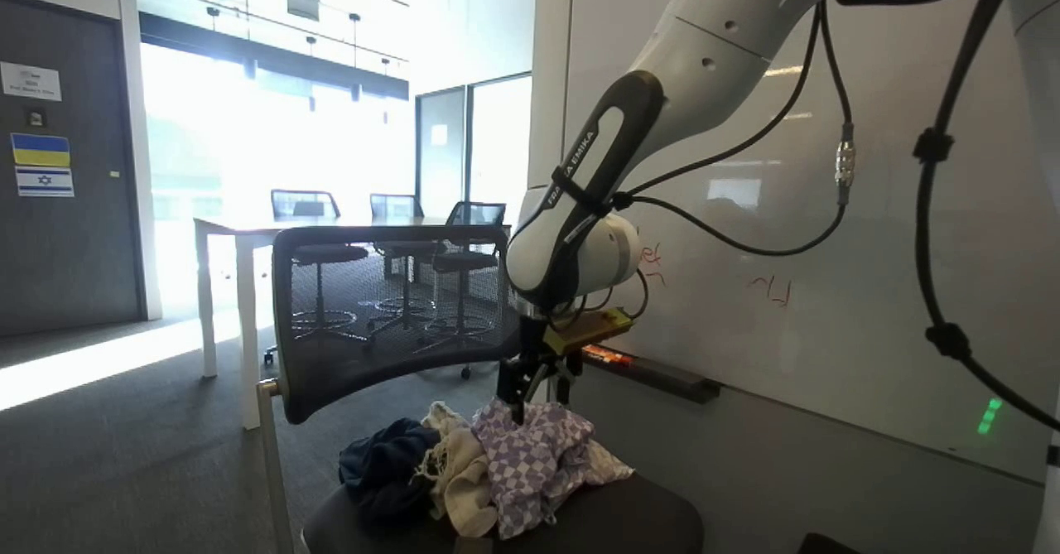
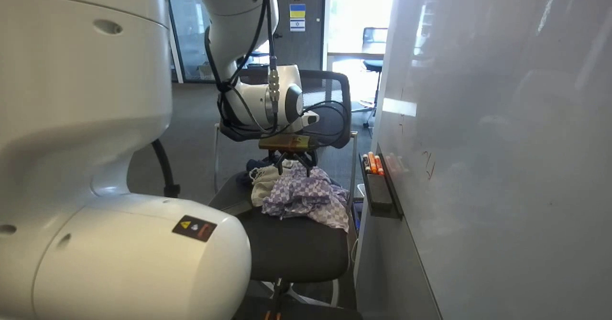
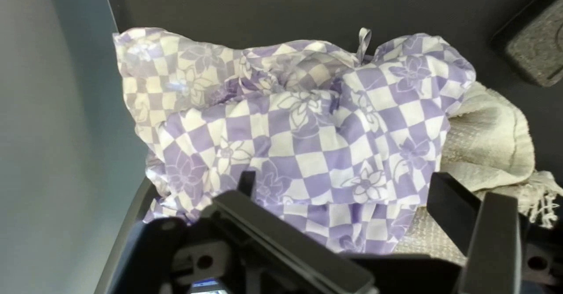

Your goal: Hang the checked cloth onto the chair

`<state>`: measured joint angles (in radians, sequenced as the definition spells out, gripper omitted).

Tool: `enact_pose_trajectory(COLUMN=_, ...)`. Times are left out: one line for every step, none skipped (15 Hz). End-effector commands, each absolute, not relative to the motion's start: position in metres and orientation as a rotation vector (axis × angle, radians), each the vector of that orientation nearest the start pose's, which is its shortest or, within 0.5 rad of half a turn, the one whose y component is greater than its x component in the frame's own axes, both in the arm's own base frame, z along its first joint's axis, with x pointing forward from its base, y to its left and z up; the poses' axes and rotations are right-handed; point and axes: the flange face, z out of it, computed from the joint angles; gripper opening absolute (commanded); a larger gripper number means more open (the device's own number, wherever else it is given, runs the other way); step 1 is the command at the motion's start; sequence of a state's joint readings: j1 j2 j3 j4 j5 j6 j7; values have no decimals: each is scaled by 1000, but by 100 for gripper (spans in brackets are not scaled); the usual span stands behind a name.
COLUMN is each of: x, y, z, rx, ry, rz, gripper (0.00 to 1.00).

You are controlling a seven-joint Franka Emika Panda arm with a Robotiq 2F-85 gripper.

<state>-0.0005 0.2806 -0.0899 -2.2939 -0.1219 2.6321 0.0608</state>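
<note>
The purple and white checked cloth [image 1: 530,463] lies crumpled on the black seat of the chair [image 1: 638,521]. It also shows in an exterior view [image 2: 301,191] and fills the middle of the wrist view [image 3: 303,144]. The chair's mesh backrest [image 1: 389,235] rises behind the cloths; it is partly hidden by the arm in an exterior view [image 2: 330,77]. My gripper [image 1: 540,407] points down at the checked cloth, with its fingertips at or just above it. In the wrist view the gripper [image 3: 345,188] is open, with cloth lying below the gap and nothing clamped.
A beige fringed cloth [image 1: 464,479] lies against the checked cloth, and a dark blue cloth [image 1: 385,463] beyond it. A grey block [image 3: 534,43] shows on the seat. The whiteboard [image 2: 487,167] and its marker tray [image 2: 380,193] stand close beside the chair.
</note>
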Motion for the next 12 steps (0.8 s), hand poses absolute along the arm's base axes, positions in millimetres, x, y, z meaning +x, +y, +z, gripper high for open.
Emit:
enact_pose_trajectory(x=557, y=-64, z=210, rx=-3286, ry=145, rz=-131, gripper=100)
enact_pose_trajectory(x=560, y=-68, z=204, rx=-3291, ry=167, rz=-125, gripper=100)
enact_pose_trajectory(x=563, y=-73, z=198, rx=-3304, ry=185, rz=-120, gripper=100)
enact_pose_trajectory(x=565, y=-77, z=193, rx=-3307, ry=201, rz=-108, gripper=100)
enact_pose_trajectory(x=568, y=-80, z=188, rx=-3308, ry=222, rz=-100, gripper=100)
enact_pose_trajectory(x=569, y=-84, z=183, rx=-3305, ry=239, rz=-80, gripper=100)
enact_pose_trajectory(x=570, y=-87, z=178, rx=-3302, ry=249, rz=-58, gripper=100)
enact_pose_trajectory(x=572, y=-88, z=174, rx=-3303, ry=258, rz=-52, gripper=100)
enact_pose_trajectory(x=572, y=-90, z=171, rx=-3302, ry=266, rz=-42, gripper=100)
enact_pose_trajectory(x=573, y=-91, z=167, rx=-3299, ry=275, rz=-37, gripper=100)
enact_pose_trajectory(x=574, y=-91, z=164, rx=-3299, ry=281, rz=-30, gripper=100)
enact_pose_trajectory(x=574, y=-91, z=164, rx=-3297, ry=289, rz=-31, gripper=100)
